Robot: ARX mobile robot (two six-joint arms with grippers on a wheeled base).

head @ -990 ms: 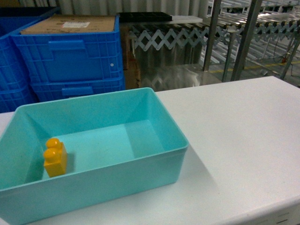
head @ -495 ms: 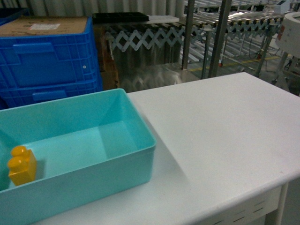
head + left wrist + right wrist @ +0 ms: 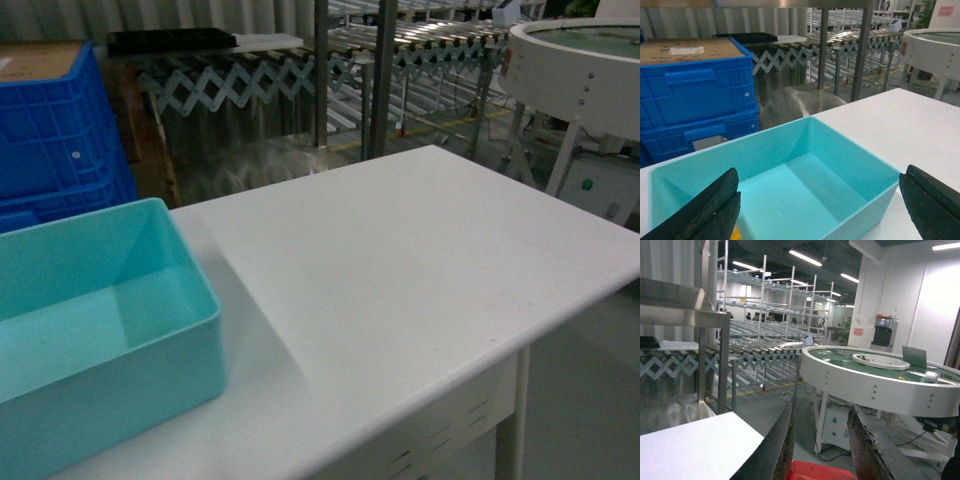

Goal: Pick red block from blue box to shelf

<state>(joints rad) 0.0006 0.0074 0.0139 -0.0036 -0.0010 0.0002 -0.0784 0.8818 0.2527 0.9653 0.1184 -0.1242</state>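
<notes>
Red block sits between the two dark fingers of the right gripper; only its top edge shows at the bottom of the right wrist view, with a finger close on each side. Judged from this, the right gripper is closed on the block, and the pick from the blue box is complete.

Ahead of the right gripper lie the corner of the white table, open floor and a round white conveyor. Steel uprights and rails of the shelf stand ahead and to its left, well apart from the fingers.

Left gripper is held level just short of the blue box with its fingers spread wide, one at each lower corner of the left wrist view, holding nothing. Blue crates stand beyond the box.

Remaining, as a judgement: carry the block to the shelf, set it on a tier, release. No red block shows in the box.
</notes>
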